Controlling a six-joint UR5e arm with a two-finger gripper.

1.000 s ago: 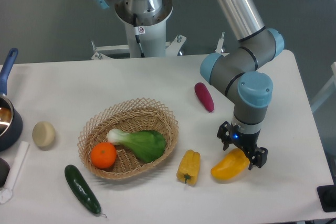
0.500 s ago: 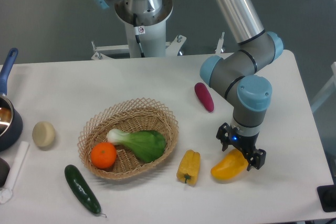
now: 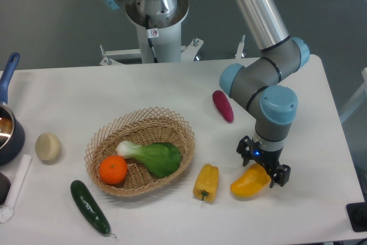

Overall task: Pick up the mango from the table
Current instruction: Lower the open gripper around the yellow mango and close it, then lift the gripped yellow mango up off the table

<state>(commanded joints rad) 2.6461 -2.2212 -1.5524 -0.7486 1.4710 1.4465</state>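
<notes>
- Claw (image 3: 264,163) low over right end of mango (image 3: 250,182), fingers straddling the fruit; looks parted around it, but cannot tell whether pads are pressing or just alongside.
- Table (image 3: 172,90) carrying the mango's weight, near front right edge; not lifted yet by the look of it.
- Basket (image 3: 182,127) well left, holding bok choy (image 3: 153,157) and orange (image 3: 113,170); irrelevant to the lift path.
- Mango smooth and curved: likely to roll or squirt out if gripped off-centre. Better to seat fingers across the thick part, close gently, then lift straight up.
- Yellow pepper (image 3: 206,182) just beside mango's left end, apart from it; avoid sideways drag on lift.
- Purple vegetable (image 3: 223,105) behind, well clear.
</notes>
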